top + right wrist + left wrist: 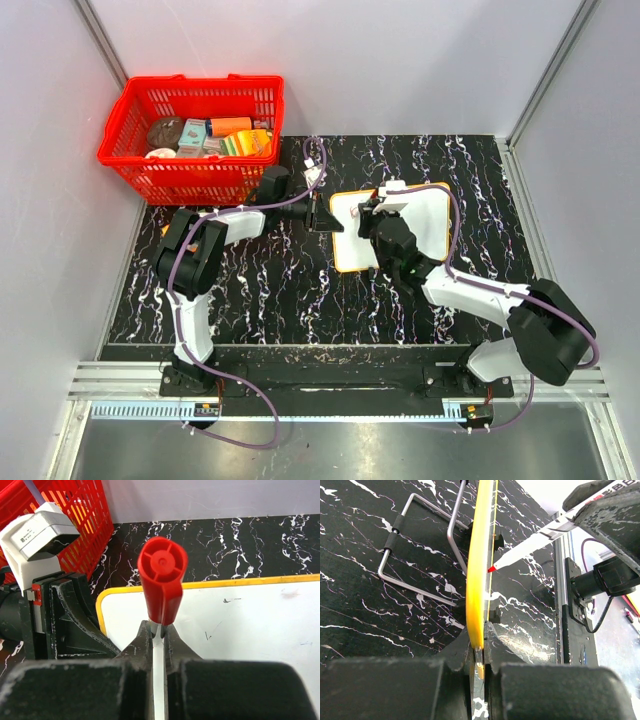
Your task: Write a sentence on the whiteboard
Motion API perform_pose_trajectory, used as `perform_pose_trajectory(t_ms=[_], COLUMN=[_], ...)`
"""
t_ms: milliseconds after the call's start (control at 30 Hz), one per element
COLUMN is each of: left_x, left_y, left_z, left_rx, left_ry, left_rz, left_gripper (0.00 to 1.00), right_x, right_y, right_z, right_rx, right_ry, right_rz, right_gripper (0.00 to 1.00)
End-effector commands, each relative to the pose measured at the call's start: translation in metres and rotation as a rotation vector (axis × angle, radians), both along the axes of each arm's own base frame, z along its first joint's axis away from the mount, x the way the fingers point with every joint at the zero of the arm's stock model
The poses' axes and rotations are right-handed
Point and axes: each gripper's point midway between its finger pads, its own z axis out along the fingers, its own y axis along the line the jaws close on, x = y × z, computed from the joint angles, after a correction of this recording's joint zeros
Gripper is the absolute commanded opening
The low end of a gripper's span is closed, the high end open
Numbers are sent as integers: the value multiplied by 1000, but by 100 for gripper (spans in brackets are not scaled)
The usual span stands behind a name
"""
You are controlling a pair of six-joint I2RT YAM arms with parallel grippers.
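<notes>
The whiteboard (425, 222), white with an orange-yellow rim, lies at the table's middle. My left gripper (333, 216) is shut on its left rim. In the left wrist view the board's rim (479, 565) shows edge-on, pinched between those jaws (480, 657). My right gripper (161, 629) is shut on a white marker with a red end cap (162, 577), over the board's left part. The marker's red tip (491, 569) sits at the board's face; I cannot tell whether it touches. The sentence is out of view; only short dark strokes (207, 635) show.
A red basket (118, 140) holding several packets stands at the back left, just beyond the left arm. A bent metal wire stand (395, 540) lies on the black marbled table behind the board. Grey walls close in the left, right and back.
</notes>
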Motion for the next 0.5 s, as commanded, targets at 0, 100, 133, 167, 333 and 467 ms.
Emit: perform_pose_trajectory(t_ms=[0,100,133,167,333,467], left_x=[-10,-10,-10,-10,-11,-10], left_y=[-5,-5,-5,-4,-5,-5], left_z=[-43,-44,-44,-44,-45,-44], left_rx=[90,92,93,94,97,98], left_ry=[-14,-14,-12,-12,-13,-13], left_rz=[-27,-28,-26,-26,-28,-28], left_gripper=[0,0,0,0,0,0], right_x=[0,0,0,0,-3,-13], right_y=[-17,-18,-18,-19,-18,-23], right_z=[2,2,1,2,11,36], right_rx=[-6,-4,-7,-5,12,70], right_ry=[-2,-2,1,-1,-15,-55], right_rz=[-58,-61,-60,-63,-46,-22], right_gripper=[0,0,0,0,0,0])
